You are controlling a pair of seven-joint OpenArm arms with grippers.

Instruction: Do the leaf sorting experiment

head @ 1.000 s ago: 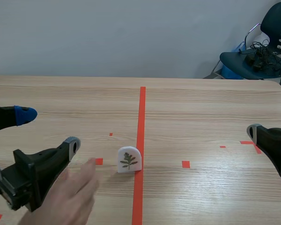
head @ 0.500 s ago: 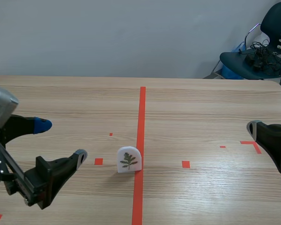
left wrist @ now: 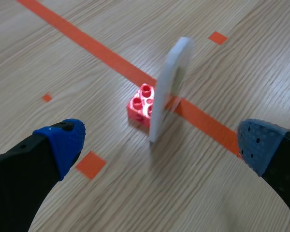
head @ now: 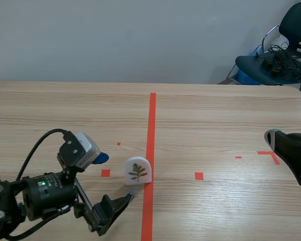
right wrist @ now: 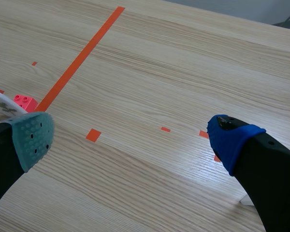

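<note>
Light wood-grain worktop point(head: 215, 110), and one small card standing on it at the middle line

Here we are on the worktop; its grain runs side to side; an orange-red tape line point(head: 152, 130) cuts straight down the middle, away toward the far edge; small tape squares point(head: 199, 175) dot the surface on both sides of it; and right there, the white arch-topped leaf card point(head: 138, 171) stands upright, a green leaf printed on its face, its foot touching the line's left side; seen edge-on from the left wrist, it is thin and flat; a red studded brick point(left wrist: 142, 107) sits tight against its back face, resting on the edge of the tape.
</note>
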